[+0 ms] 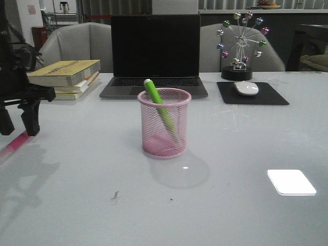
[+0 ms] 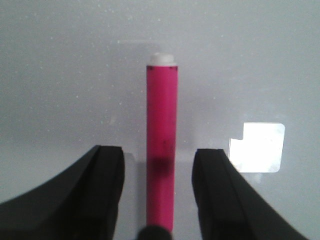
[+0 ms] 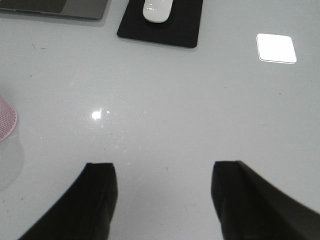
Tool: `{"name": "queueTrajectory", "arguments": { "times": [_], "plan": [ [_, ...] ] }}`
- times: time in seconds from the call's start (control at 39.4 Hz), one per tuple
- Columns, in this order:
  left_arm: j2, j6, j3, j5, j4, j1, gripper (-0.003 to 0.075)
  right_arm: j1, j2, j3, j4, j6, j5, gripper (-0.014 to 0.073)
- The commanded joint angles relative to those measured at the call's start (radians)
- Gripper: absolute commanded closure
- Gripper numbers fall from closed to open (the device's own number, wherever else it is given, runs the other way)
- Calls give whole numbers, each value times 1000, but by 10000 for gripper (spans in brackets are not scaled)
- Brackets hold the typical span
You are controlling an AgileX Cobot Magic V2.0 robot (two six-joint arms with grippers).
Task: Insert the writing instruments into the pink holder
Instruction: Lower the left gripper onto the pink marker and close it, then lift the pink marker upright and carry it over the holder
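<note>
Two markers on my screens, one green, one pink. I see the green marker [image 1: 161, 108] standing inside the pink mesh holder [image 1: 164, 123] at the middle of the table [image 1: 77, 205], leaning, its upper end tipped toward the table's left edge and poking above the rim. I see the pink marker [image 2: 161, 150] flat on the table at the left edge, its long axis running straight out from my left gripper [image 2: 157, 187], whitish end farthest away. That gripper's jaws are spread, one each side, not touching it. My right gripper [image 3: 165, 200] is spread too, over bare table.
</note>
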Motion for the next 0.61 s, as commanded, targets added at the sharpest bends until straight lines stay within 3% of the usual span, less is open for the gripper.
{"name": "queueTrajectory", "arguments": {
  "times": [0.0,0.25,0.3,0.46,0.58],
  "plan": [
    [-31,9,-31,-11,-12,-14,346,-8,-13,-28,-15,-9,-67,76],
    [11,9,-31,-18,-16,-41,360,-8,-13,-28,-23,-9,-65,76],
    [18,9,-31,-18,-16,-48,405,-8,-13,-28,-23,-9,-64,76],
    [39,11,-31,-18,-16,-72,637,-8,-13,-28,-23,-9,-64,76],
    [36,12,-31,-52,-16,-91,622,-8,-13,-28,-23,-9,-62,76]
  ]
}}
